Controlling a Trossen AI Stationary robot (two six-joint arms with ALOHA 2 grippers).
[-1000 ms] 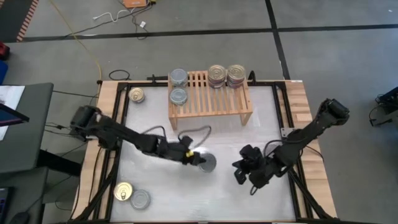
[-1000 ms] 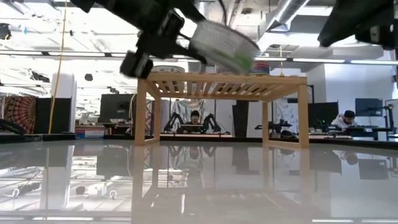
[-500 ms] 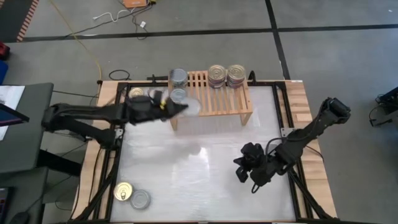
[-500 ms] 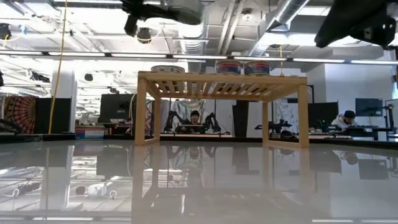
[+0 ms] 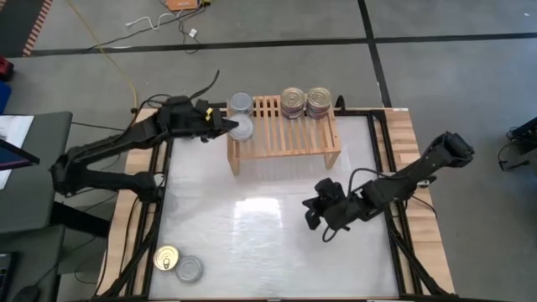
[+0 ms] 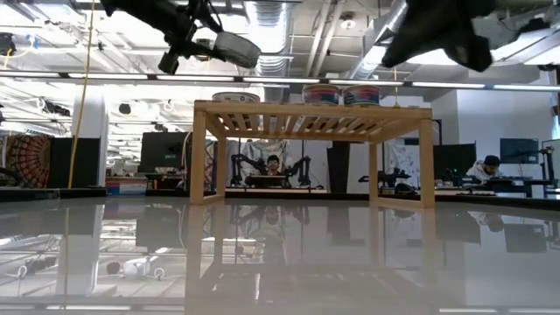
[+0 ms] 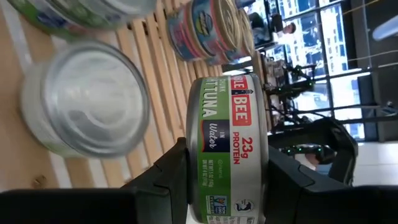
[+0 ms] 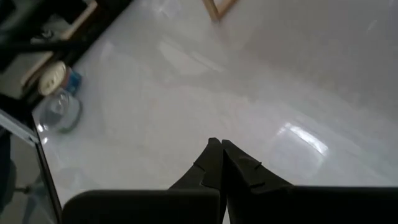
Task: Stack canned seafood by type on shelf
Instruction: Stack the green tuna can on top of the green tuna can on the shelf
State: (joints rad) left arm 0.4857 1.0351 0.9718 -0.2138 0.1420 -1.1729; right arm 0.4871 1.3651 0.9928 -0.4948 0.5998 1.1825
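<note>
My left gripper [image 5: 228,127] is shut on a green-labelled tuna can [image 7: 227,149] and holds it over the left end of the light-wood shelf [image 5: 284,126]. Just below it, a silver-topped can [image 7: 84,99] rests flat on the slats. Another silver can [image 5: 241,102] sits behind that one. Two stacks of pink-labelled cans [image 5: 293,102] [image 5: 317,101] stand at the shelf's far right. My right gripper [image 5: 319,220] hangs shut over the bare table, right of the middle, with nothing in it. My left gripper pinches the can's two flat ends [image 7: 196,168], with one finger [image 7: 168,180] under it and the other on top. The fingers come roughly level from the table's left. The can hangs clear above the shelf, its top up and slightly tilted [image 6: 229,48].
A gold-lidded can [image 5: 168,258] and a silver can [image 5: 190,268] lie on the table at the near left corner. The white tabletop [image 5: 268,243] in front of the shelf is open. Dark frame rails [image 5: 159,210] run along the table's sides.
My left gripper has carried the can from the middle of the table up and toward the far left. The can now hangs over the shelf's left end, lifted clear and kept about level. My right gripper has drifted a little toward the table's left.
</note>
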